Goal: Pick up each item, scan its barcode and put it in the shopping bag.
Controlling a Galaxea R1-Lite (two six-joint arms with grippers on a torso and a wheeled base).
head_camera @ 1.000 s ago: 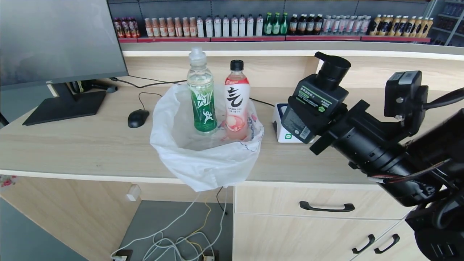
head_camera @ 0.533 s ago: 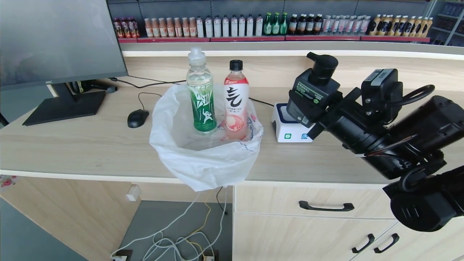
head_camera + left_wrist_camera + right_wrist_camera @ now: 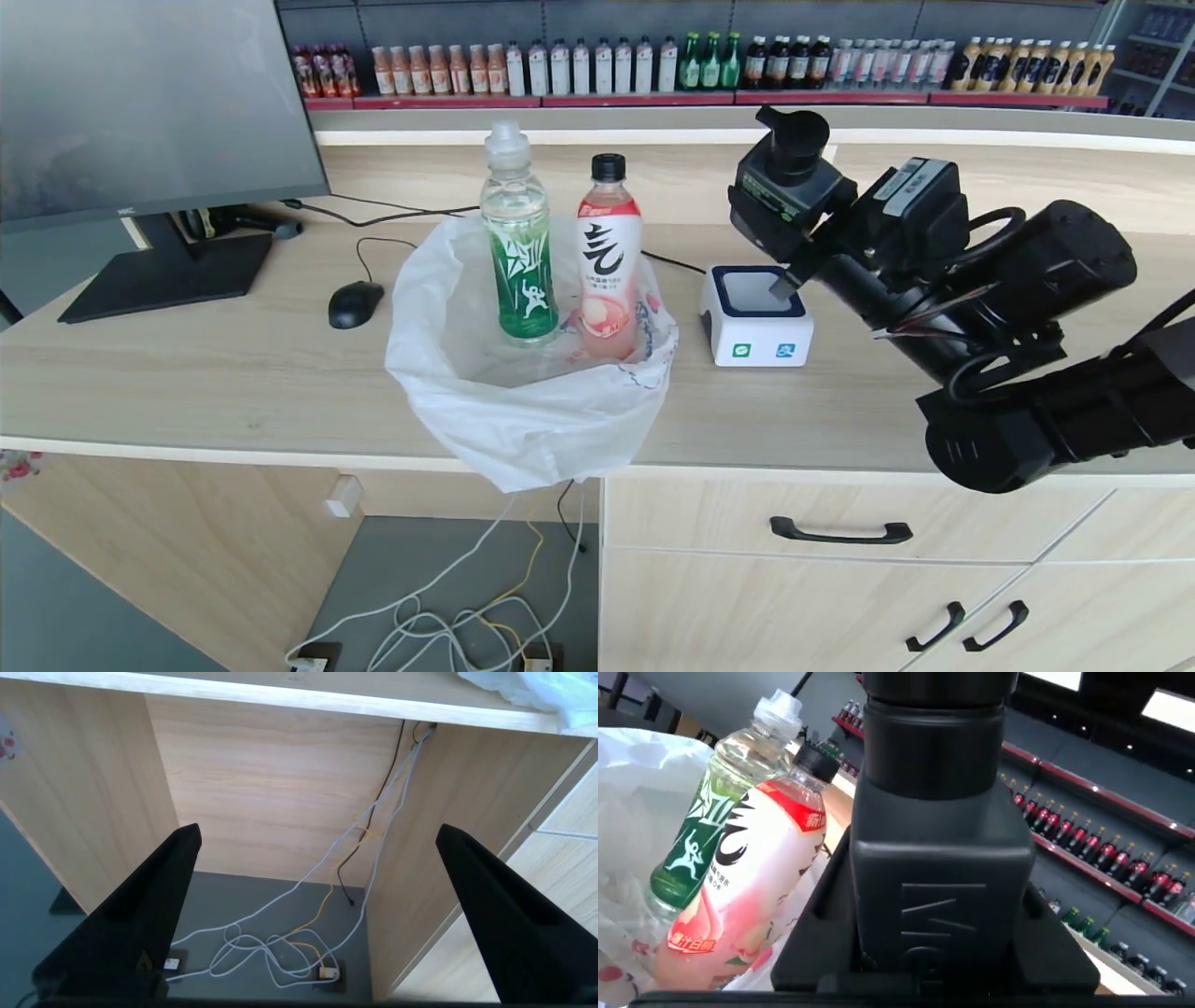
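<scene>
The right pincer (image 3: 810,238) is seen closed around a black bottle (image 3: 782,191) with a squared body and a wide round cap; the bottle is held upright, clamped on both sides low on its body, clear of the wooden counter (image 3: 233,373); just beneath the pincer a white barcode scanner (image 3: 754,322) with a dark glass top is seen on the counter, not touched by the bottle; whether the bottle is held straight over the glass or a little behind it cannot be told; to the left of this pincer a white plastic shopping bag (image 3: 523,420) is spread open at the counter's front edge; two bottles are stood upright in it, a pink bottle (image 3: 609,266) nearer the pincer and a green bottle (image 3: 519,257) just beside it on the far side; further left, a black mouse (image 3: 355,304) and a monitor (image 3: 140,103) are seen; the left pincer (image 3: 318,835) is held low, a little above the level of the counter top, its two dark fingers (image 3: 140,924) spread wide with nothing between them; beyond it loose cables (image 3: 280,943) are seen on the floor.
</scene>
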